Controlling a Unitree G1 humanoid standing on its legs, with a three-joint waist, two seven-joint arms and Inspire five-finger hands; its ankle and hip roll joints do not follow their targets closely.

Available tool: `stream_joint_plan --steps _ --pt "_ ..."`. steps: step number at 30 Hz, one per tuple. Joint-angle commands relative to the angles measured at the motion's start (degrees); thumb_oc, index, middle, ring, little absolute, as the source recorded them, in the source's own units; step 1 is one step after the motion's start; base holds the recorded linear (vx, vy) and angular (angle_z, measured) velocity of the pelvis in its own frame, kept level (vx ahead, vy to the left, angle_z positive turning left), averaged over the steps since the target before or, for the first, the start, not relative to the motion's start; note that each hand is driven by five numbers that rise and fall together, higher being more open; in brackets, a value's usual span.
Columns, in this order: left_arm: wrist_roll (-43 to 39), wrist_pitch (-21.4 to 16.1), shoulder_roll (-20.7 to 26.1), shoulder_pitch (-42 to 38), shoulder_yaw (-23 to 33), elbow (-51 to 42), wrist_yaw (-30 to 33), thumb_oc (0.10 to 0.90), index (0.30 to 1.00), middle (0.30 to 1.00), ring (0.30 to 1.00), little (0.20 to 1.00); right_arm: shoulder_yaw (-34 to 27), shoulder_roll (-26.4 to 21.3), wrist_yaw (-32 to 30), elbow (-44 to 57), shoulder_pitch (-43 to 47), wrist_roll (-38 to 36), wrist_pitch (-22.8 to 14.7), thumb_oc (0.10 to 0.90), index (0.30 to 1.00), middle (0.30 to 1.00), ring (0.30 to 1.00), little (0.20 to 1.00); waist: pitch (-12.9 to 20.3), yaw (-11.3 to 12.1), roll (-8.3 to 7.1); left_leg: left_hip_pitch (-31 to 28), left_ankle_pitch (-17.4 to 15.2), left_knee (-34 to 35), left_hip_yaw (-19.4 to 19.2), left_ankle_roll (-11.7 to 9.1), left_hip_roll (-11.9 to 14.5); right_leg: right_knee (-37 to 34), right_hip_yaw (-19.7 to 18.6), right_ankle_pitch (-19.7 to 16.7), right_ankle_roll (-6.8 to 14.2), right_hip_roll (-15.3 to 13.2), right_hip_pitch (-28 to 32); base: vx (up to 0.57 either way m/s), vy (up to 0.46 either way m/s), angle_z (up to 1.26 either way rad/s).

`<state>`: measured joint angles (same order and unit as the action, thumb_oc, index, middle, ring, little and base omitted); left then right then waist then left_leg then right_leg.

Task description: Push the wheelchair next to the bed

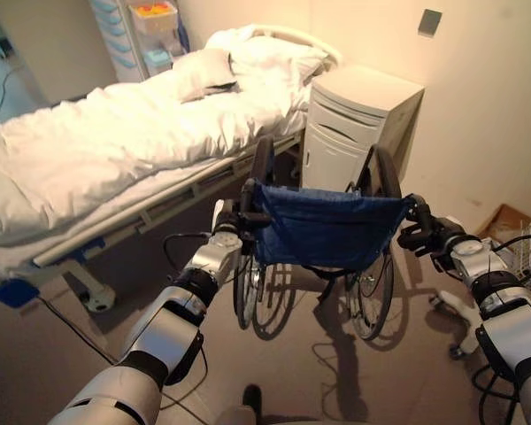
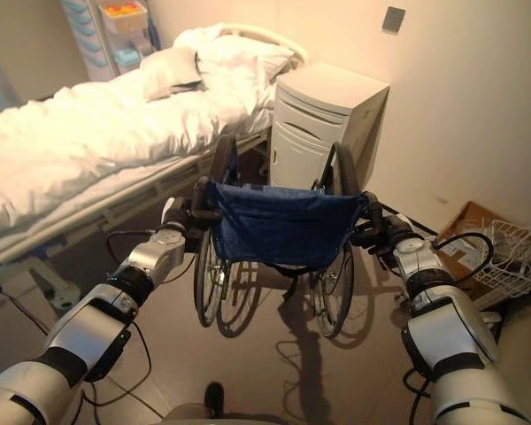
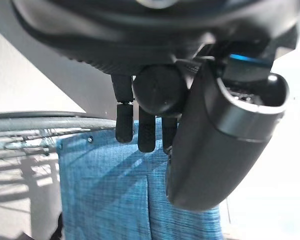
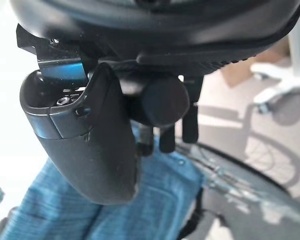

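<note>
A wheelchair with a blue fabric back point(image 1: 326, 227) and dark wheels stands just ahead of me, facing a white bedside cabinet. The bed point(image 1: 115, 142), covered in white sheets with pillows, runs along its left side, a short gap away. My left hand point(image 1: 233, 219) is curled round the left push handle point(image 3: 160, 90), its fingers wrapped over the black grip. Over on the other side, the right hand point(image 1: 425, 232) is curled round the right push handle point(image 4: 162, 100). The blue back point(image 3: 135, 195) shows past both hands.
The white bedside cabinet point(image 1: 354, 124) stands straight ahead against the wall. A cardboard box point(image 2: 473, 226) and a white wire basket point(image 2: 513, 261) sit on the floor at the right. A drawer trolley point(image 1: 137, 35) stands beyond the bed. The bed's caster point(image 1: 97, 301) juts out at left.
</note>
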<state>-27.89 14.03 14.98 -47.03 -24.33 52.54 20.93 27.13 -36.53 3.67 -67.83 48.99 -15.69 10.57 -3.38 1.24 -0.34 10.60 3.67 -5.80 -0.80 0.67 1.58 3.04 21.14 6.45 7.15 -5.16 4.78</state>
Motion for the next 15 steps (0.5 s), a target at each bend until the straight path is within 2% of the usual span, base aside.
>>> stream_joint_plan --steps 1,6,7,8,10,12,13,14,15 --pt "5.75 0.97 9.76 1.04 -0.38 10.02 1.12 0.400 0.300 0.300 0.300 0.300 7.52 9.03 3.01 4.89 4.74 6.20 -8.31 0.400 0.300 0.300 0.300 0.300 -7.13 4.57 -1.04 -3.51 -0.28 5.44 0.95 -3.34 -0.04 0.23 -8.68 -4.58 4.29 -7.66 0.11 0.12 0.073 0.31" --pt "6.47 1.24 9.95 0.64 -0.96 9.18 0.67 0.400 0.300 0.300 0.300 0.300 6.91 9.47 2.18 4.51 4.66 6.10 -7.00 0.400 0.300 0.300 0.300 0.300 -6.72 4.95 -0.95 -3.05 -0.88 5.14 0.50 -2.46 -0.87 1.75 -8.76 -4.77 4.29 -8.41 0.31 0.07 0.068 -0.02" --pt "6.45 1.53 9.99 0.75 -1.04 8.85 0.65 0.400 0.300 0.300 0.300 0.300 6.72 9.56 2.05 4.42 4.38 6.45 -6.89 0.400 0.300 0.300 0.300 0.300 -6.60 4.99 -0.90 -2.92 -1.13 4.99 0.32 -2.02 -1.36 3.15 -9.10 -4.99 4.25 -8.57 0.15 0.07 0.159 -0.13" --pt "6.40 1.79 10.22 0.71 -1.06 8.76 0.78 0.400 0.300 0.300 0.300 0.300 6.59 9.49 1.71 4.40 3.97 6.39 -7.15 0.400 0.300 0.300 0.300 0.300 -6.53 5.04 -0.85 -2.54 -1.46 4.64 -0.40 -1.29 -2.06 7.80 -9.21 -5.51 4.03 -8.20 -0.18 0.06 0.153 -0.03" --pt "5.86 2.35 10.60 1.17 -0.93 8.11 1.54 0.400 0.300 0.300 0.300 0.300 6.50 9.16 2.01 4.79 3.43 5.95 -7.75 0.400 0.300 0.300 0.300 0.300 -6.54 5.14 -0.91 -2.74 -1.81 4.25 -1.89 -1.04 -2.33 11.47 -7.89 -6.14 3.78 -8.04 -1.29 0.05 0.106 0.02" --pt "5.73 2.81 10.85 2.22 -0.38 7.28 2.00 0.400 0.300 0.300 0.300 0.300 6.24 8.90 3.19 5.19 2.79 6.14 -8.01 0.400 0.300 0.300 0.300 0.300 -6.64 4.69 -0.81 -3.99 -2.20 4.34 -2.55 -1.21 -2.04 11.17 -7.34 -5.55 3.43 -7.04 -3.13 0.10 0.025 -0.04" --pt "5.54 2.94 10.68 3.12 -0.02 6.87 2.36 0.400 0.300 0.300 0.300 0.300 6.24 8.92 3.84 5.32 2.26 6.86 -8.39 0.400 0.300 0.300 0.300 0.300 -6.73 3.87 -0.56 -5.60 -2.10 4.99 -2.38 -1.66 -1.56 8.42 -7.75 -5.57 2.97 -5.98 -5.05 0.15 -0.073 -0.06" --pt "5.46 2.49 10.30 4.06 0.39 6.74 2.60 0.400 0.300 0.300 0.300 0.300 6.47 8.66 4.15 5.41 1.89 7.06 -8.58 0.400 0.300 0.300 0.300 0.300 -7.12 2.41 -0.47 -7.82 -2.42 6.04 -1.86 -2.06 -1.49 4.02 -9.22 -7.38 2.69 -4.75 -7.54 0.13 -0.088 -0.02" --pt "5.39 2.22 10.23 4.35 0.45 6.68 2.54 0.400 0.300 0.300 0.300 0.300 6.47 8.52 4.13 5.57 1.73 6.95 -8.46 0.400 0.300 0.300 0.300 0.300 -7.30 1.95 -0.41 -8.31 -2.69 6.14 -1.64 -1.99 -1.62 3.58 -9.86 -7.79 2.58 -4.21 -8.43 0.09 -0.096 0.05"
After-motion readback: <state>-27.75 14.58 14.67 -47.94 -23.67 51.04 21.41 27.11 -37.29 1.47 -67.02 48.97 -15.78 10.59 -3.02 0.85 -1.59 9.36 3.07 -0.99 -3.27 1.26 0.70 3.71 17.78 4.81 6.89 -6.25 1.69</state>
